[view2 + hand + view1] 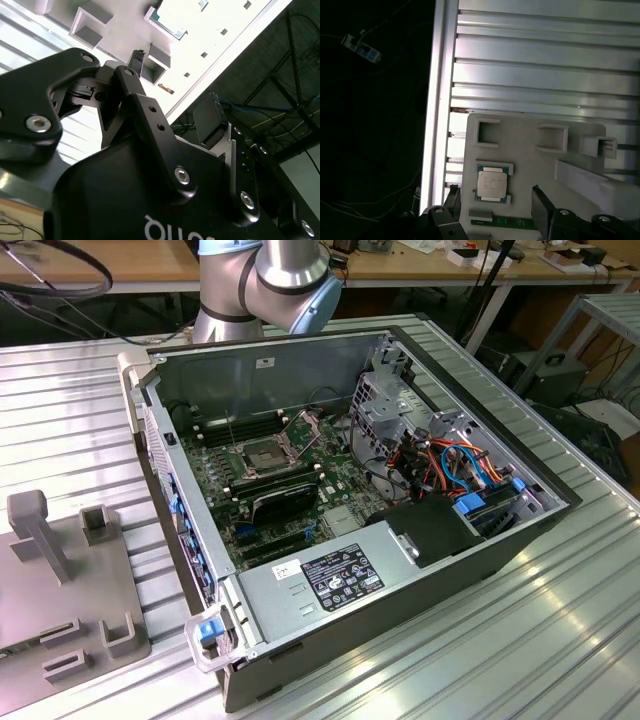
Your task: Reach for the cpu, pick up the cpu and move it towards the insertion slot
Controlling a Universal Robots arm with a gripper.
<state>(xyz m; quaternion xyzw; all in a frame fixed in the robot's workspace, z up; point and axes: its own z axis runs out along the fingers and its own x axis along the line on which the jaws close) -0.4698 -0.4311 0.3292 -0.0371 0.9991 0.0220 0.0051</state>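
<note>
Gripper: hangs above cpu on grey holder, jaws wide apart, empty; insertion slot at eleven o'clock of black expansion card in exterior view.

In the exterior view the arm runs out of the top of the frame, so you see just one joint. The grey fixture plate is cut by the left and lower edges. The insertion slot, mid-frame, is too small for you to read its dark centre. In the first wrist view the frame edge cuts off the gripper behind its spread fingers, and it hides part of a green strip. In the second wrist view its black body blocks much of the plate, and the cpu is glare-washed and clipped.
</note>
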